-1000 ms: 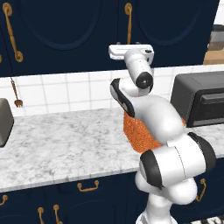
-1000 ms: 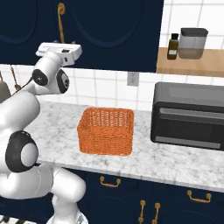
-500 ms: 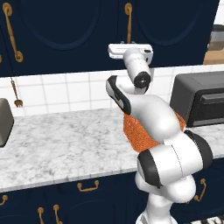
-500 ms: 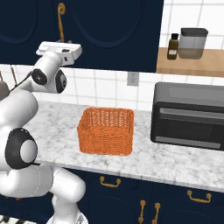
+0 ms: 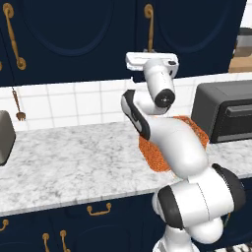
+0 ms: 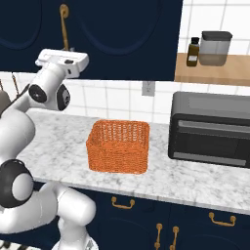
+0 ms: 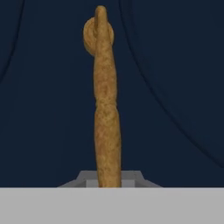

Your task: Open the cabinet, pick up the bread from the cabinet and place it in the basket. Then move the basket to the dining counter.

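My gripper (image 7: 108, 181) is clamped on the brass handle (image 7: 106, 109) of the cabinet (image 5: 187, 34), which runs up the centre of the hand view. The basket (image 6: 118, 146) sits mid-frame on the marble worktop (image 6: 195, 180) in the right base view.

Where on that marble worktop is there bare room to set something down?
The widest bare patch of the marble worktop runs from the grey appliance at the left edge to the orange basket. A narrower strip lies between the basket and the dark oven. Around the arm it is crowded; its gripper is shut on the cabinet handle.
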